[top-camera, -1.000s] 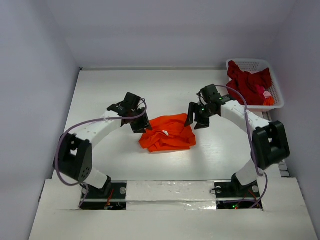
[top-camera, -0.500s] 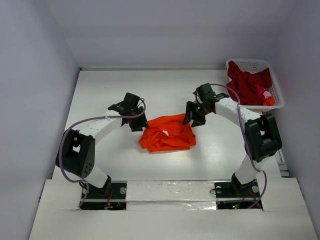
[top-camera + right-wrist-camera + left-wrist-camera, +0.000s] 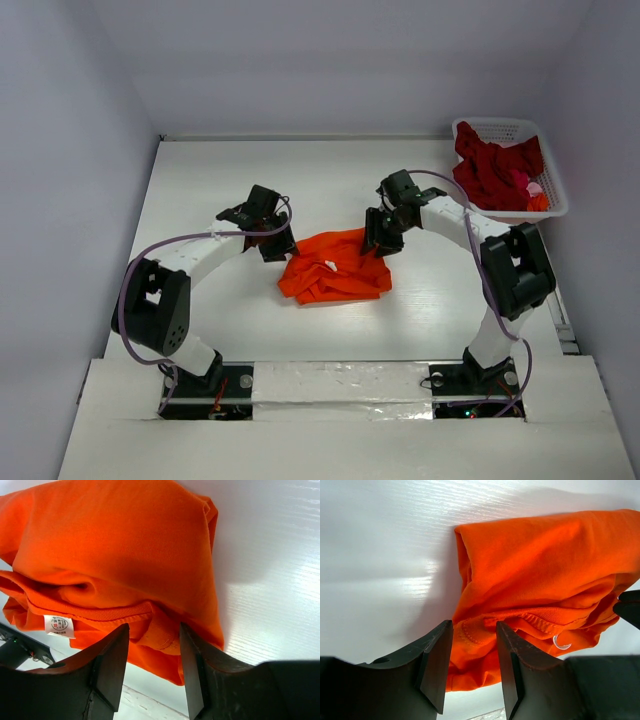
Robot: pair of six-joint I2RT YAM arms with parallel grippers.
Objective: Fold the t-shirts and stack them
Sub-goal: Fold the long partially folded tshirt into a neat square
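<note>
Frame centre: orange t-shirt [image 3: 335,266] crumpled on white counter [image 3: 250,180] | left fingers [image 3: 436,662] straddle its upper-left edge, grip unclear | right fingers [image 3: 111,665] parted astride the upper-right hem, seemingly to spread it flat | other t-shirts [image 3: 495,170] wait in basket [image 3: 500,128], upper right.

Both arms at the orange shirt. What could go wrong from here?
1. The orange t-shirt lies bunched; left jaws and right jaws each straddle folded layers, so closing may catch several and lift a wad.
2. The right jaws sit at a seamed band near the neck label, not a corner: the shirt may hang skewed.
</note>
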